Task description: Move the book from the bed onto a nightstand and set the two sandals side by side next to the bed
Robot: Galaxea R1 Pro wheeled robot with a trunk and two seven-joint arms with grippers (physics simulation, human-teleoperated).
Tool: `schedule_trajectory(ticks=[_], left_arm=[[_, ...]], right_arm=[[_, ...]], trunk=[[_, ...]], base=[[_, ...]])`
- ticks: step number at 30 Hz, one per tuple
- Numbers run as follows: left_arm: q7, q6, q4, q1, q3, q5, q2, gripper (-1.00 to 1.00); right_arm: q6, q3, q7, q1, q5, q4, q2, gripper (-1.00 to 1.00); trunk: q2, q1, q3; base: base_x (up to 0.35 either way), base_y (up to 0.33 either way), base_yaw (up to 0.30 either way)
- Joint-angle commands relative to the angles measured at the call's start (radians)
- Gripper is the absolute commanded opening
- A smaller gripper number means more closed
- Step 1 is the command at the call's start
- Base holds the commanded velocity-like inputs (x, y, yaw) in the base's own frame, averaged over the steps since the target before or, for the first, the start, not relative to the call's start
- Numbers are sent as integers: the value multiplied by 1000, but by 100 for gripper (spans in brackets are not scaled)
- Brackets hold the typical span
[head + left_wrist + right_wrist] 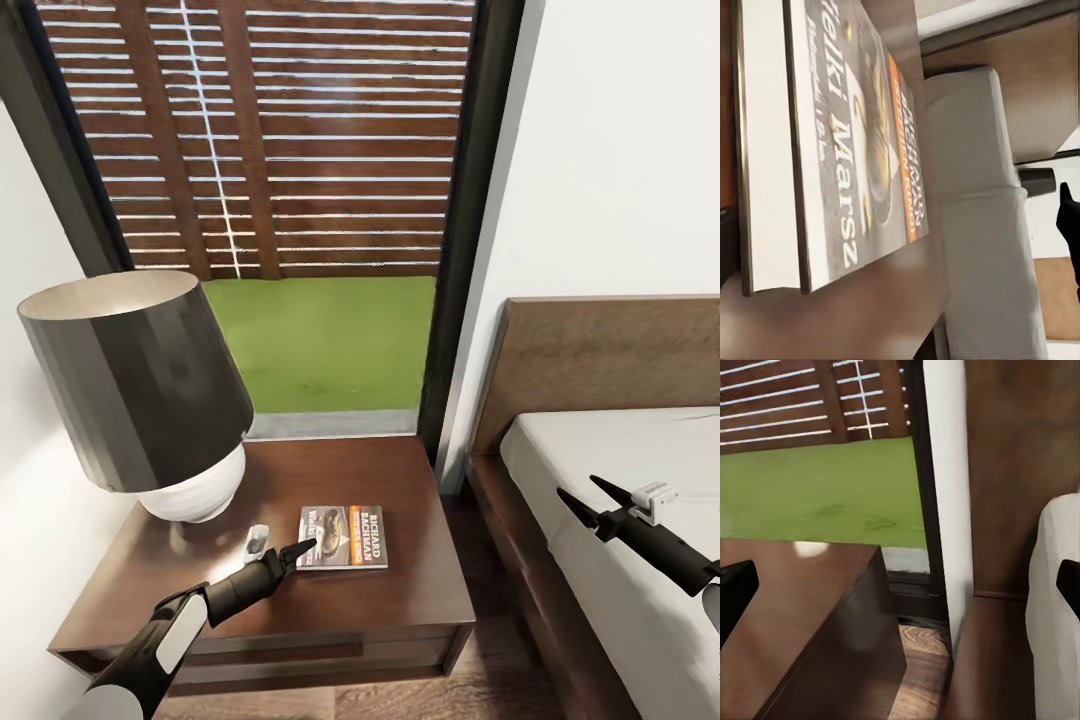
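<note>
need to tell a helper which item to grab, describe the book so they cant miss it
Left of the bed, under the window, stands a dark wood nightstand bearing a big grey-shaded lamp. The book lies flat near its front: a thick hardcover, dark cover, orange band, white lettering.

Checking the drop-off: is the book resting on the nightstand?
Touching. The head view shows the book lying flat on the nightstand top, with no gap beneath it.

Place: a home bedroom.
Evidence: a bed (pixel 620 470), a nightstand (pixel 400 590) and a lamp (pixel 140 390) are seen.
</note>
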Motion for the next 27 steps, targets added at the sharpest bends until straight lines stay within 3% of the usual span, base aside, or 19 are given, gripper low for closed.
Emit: schedule_trajectory(ticks=[1, 27], left_arm=[[-1, 8, 0, 0, 1, 5, 0, 100], [-1, 8, 1, 0, 2, 6, 0, 100]], right_arm=[[-1, 0, 4, -1, -4, 1, 0, 100], [-1, 0, 4, 0, -4, 0, 0, 100]], trunk=[[0, 0, -1], [0, 0, -1]], base=[[0, 0, 0], [0, 0, 0]])
